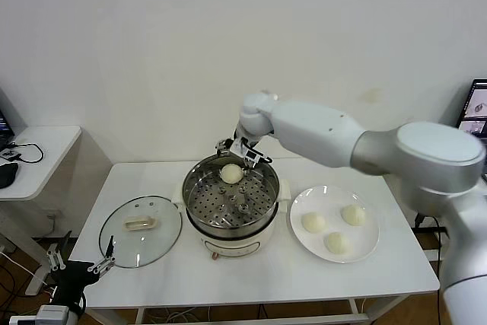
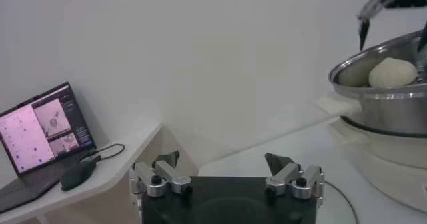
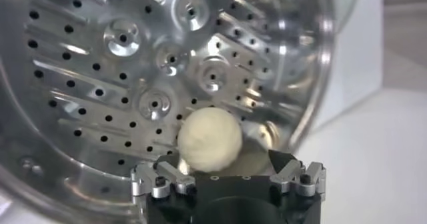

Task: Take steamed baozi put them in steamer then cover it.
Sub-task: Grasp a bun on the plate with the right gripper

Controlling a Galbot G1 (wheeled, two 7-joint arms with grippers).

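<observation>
Your right gripper (image 1: 237, 153) hangs spread over one baozi (image 1: 231, 173) in the steamer (image 1: 266, 207); the cover's handle (image 1: 141, 224) runs left-right on the worktop (image 1: 251, 275).

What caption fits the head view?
Right gripper open over one baozi in the steamer; three baozi on the plate, glass lid aside.

The steamer (image 1: 230, 203) is uncovered; a bun (image 1: 231, 173) at twelve o'clock and the right gripper (image 1: 237, 151) over it crowd that rim. The lid (image 1: 141, 230) lies flat at nine o'clock, the plate (image 1: 335, 223) at three.
</observation>
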